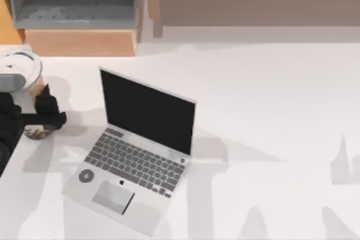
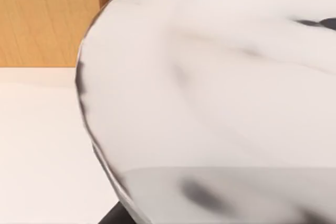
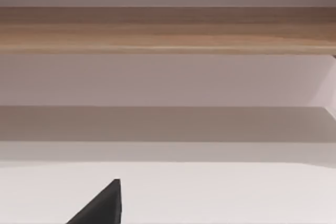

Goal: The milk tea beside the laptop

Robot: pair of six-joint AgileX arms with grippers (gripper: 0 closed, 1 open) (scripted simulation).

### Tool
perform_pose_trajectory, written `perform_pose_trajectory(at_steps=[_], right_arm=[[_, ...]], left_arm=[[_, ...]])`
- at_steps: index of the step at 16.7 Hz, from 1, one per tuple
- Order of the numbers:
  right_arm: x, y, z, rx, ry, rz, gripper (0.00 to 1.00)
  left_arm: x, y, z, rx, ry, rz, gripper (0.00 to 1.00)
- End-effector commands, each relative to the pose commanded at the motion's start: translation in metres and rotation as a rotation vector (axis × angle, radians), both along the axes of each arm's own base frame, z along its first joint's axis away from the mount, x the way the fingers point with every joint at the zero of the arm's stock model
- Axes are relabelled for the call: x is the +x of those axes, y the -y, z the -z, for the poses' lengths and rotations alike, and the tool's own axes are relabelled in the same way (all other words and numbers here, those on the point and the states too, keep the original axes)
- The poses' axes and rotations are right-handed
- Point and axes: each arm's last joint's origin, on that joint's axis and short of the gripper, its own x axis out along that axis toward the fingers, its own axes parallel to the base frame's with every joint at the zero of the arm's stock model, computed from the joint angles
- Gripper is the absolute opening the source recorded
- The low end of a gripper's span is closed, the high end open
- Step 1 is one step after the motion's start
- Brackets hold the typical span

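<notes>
At the table's left edge, left end effector pinching the milk tea, left of the laptop.

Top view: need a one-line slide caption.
Left gripper at the table's left edge holds the milk tea, left of the open laptop.

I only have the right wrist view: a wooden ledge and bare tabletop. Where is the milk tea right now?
Observer: In the top view the milk tea is at the left edge of the table, left of the laptop.
Operator: Which arm is on it?
Observer: The left claw is at the cup, on its laptop side, not your right claw.
Operator: Is the laptop open?
Observer: Yes, the lid is up, with a black screen.
</notes>
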Motion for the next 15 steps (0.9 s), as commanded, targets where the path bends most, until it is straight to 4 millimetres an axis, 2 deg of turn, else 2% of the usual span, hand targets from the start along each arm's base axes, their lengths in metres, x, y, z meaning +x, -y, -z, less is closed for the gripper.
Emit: perform_pose_trajectory(at_steps=[13,15], right_arm=[[0.000,0.000,0.000,0.000,0.000,0.000,1.00],[0.000,0.000,0.000,0.000,0.000,0.000,1.00]], left_arm=[[-0.001,0.000,-0.008,0.004,-0.007,0.001,0.00],[0.004,0.003,-0.019,0.000,0.045,0.000,0.00]])
